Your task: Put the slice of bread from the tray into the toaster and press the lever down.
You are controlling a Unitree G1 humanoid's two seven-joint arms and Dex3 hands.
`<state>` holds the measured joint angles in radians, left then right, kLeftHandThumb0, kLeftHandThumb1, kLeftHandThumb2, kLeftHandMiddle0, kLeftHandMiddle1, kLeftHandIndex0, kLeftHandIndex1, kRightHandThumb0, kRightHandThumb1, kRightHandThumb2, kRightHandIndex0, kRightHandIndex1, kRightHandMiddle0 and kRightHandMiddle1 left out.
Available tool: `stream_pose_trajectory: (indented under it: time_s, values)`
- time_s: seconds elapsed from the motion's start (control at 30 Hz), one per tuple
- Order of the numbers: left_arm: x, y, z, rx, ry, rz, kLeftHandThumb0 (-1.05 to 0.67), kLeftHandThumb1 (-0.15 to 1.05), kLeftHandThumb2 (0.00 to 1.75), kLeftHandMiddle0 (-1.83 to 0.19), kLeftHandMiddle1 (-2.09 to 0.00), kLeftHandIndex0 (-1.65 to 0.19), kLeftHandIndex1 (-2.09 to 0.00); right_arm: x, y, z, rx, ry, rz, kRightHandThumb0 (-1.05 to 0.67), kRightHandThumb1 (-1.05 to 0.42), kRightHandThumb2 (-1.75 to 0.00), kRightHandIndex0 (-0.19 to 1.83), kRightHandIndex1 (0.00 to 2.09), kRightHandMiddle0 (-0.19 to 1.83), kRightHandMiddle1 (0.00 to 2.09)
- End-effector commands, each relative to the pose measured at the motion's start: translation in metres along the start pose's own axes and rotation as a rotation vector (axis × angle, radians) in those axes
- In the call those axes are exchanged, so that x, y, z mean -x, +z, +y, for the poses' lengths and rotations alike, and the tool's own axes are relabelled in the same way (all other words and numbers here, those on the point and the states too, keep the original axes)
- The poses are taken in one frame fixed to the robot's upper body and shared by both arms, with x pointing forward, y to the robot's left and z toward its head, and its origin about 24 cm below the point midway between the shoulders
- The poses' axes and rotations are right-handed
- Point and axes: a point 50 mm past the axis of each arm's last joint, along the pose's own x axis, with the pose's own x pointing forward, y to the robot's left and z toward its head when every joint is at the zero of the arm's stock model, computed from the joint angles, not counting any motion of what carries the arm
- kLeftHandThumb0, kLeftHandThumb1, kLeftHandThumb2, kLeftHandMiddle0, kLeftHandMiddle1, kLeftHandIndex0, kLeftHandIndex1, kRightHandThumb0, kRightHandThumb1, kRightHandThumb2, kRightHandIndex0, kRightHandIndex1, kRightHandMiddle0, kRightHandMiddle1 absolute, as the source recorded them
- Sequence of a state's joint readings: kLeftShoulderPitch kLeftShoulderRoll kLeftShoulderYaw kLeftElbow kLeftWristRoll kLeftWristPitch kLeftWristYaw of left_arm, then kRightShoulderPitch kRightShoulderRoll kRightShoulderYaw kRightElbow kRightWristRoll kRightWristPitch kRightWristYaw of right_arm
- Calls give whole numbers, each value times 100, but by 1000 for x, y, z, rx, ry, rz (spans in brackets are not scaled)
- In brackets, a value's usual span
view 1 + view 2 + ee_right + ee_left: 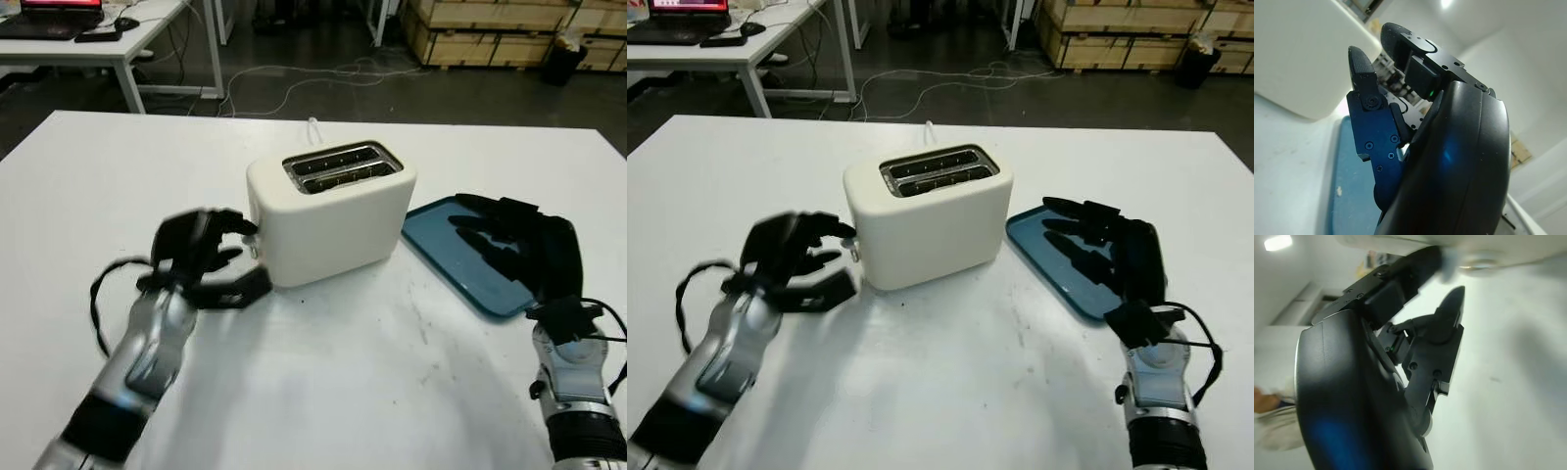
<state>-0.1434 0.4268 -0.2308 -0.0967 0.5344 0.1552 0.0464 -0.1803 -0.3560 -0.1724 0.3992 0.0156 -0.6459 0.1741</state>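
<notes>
Reaching empty, left hand [201, 259] meets the toaster [333, 211], slots running left-right

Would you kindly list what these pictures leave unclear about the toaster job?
- Toaster lever: left robot hand blurs across that end in the eye views.
- Slot contents: too dark to tell whether bread is inside.
- Blue tray: right robot hand hides much of it above; no bread on the visible part.
</notes>
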Motion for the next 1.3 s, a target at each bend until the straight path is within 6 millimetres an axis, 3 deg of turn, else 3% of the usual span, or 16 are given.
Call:
stream_pose_trajectory:
  time_s: [0.0,0.23,0.47,0.6,0.73,0.97,1.27]
  values:
    - [1,7,11,6,4,-82,-19,85,0,-68,-134,-108,-2,-6,-3,3,-10,20,22,-35,-89,0,103,0,86,0]
    - [-3,9,56,-100,63,-129,-25,79,0,-73,-115,-110,-3,-22,-3,-5,54,116,73,-37,-87,0,95,0,83,0]
    - [-15,15,91,-203,88,-160,-26,74,0,-78,-96,-108,-1,-52,17,-29,219,145,46,-37,-83,0,94,0,82,0]
    - [-21,22,108,-280,94,-187,-24,71,0,-88,-87,-115,-5,-69,31,-43,288,153,-13,-29,-78,0,99,3,88,3]
    - [-26,26,119,-344,100,-209,-22,66,0,-96,-85,-122,-7,-85,47,-53,350,187,-20,-31,-77,0,101,3,89,2]
    - [-31,31,132,-422,45,-179,-27,65,0,-108,-61,-124,-4,-104,69,-57,507,292,-58,-31,-75,-1,101,2,90,1]
    - [-33,43,141,-476,-33,-117,-34,66,0,-116,-50,-126,-3,-117,78,-48,594,361,-11,-28,-75,0,96,0,87,0]
